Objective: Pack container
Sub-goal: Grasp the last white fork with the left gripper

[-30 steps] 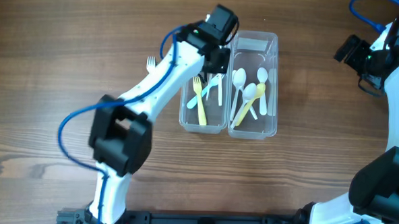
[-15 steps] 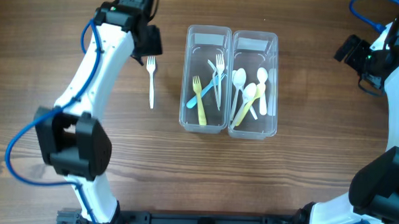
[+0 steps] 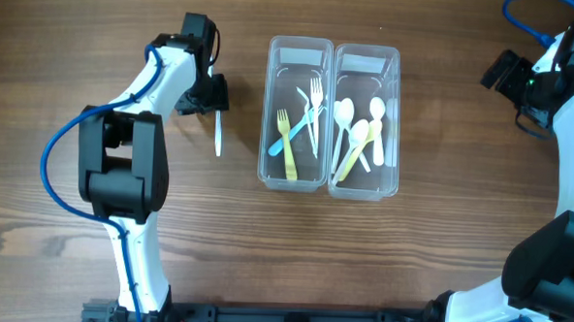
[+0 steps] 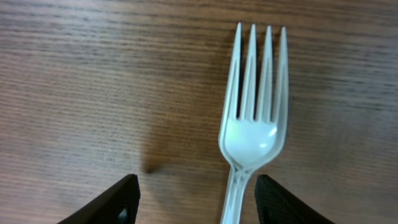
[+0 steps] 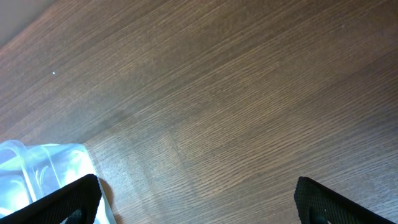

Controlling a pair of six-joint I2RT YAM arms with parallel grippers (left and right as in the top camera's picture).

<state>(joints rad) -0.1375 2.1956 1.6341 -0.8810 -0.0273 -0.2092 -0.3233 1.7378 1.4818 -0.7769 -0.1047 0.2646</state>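
On the wooden table (image 3: 409,263), a white fork (image 3: 218,139) lies just left of the clear bins (image 3: 327,188), handle nearest. Forks (image 3: 290,142) lie in the left bin and spoons (image 3: 359,137) in the right. The left gripper (image 3: 210,93) hovers over the fork's neck, fingers spread wide. At the far right, the right gripper (image 3: 498,71) is parted and empty.

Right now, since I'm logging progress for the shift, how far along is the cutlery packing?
Done: forks lie in the left bin, spoons in the right bin. In hand: the left gripper hovers open over the white fork on the table, not yet gripping. Left: grasp it and place it with the forks. The right gripper is open, holding nothing.
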